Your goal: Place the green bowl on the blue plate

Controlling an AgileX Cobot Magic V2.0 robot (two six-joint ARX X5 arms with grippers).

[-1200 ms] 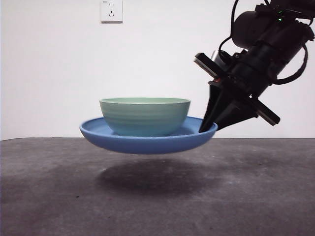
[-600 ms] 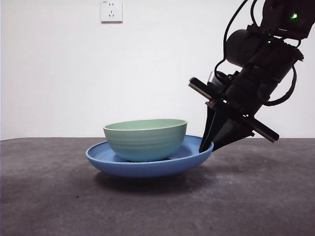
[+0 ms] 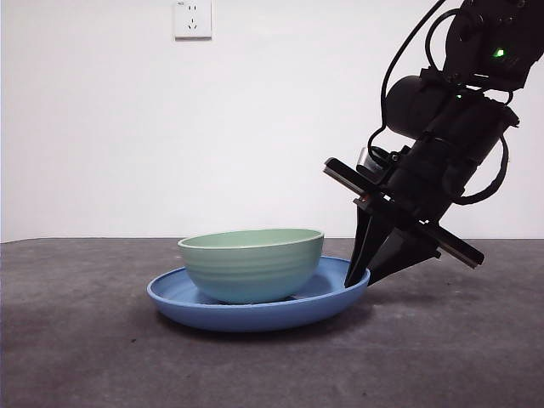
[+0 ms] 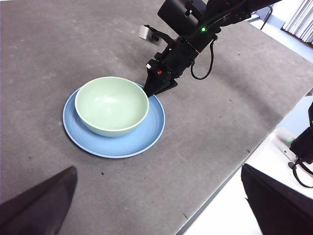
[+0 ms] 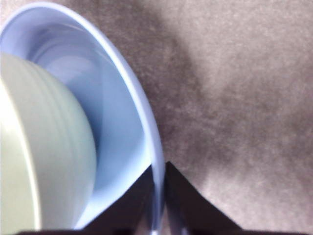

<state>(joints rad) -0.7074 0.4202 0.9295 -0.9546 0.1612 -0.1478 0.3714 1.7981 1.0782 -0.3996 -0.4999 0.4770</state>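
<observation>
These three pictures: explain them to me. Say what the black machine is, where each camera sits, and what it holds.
It is a robot with two arms at a table. One camera looks level across the table; the other two ride on the arms' wrists. The right tool is pinching the rim of the plate, seen close up in the right wrist picture, where its dark jaws clamp the blue edge. The bowl sits in the plate, and the plate rests on the table. The left tool waits higher up, open and holding nothing.
</observation>
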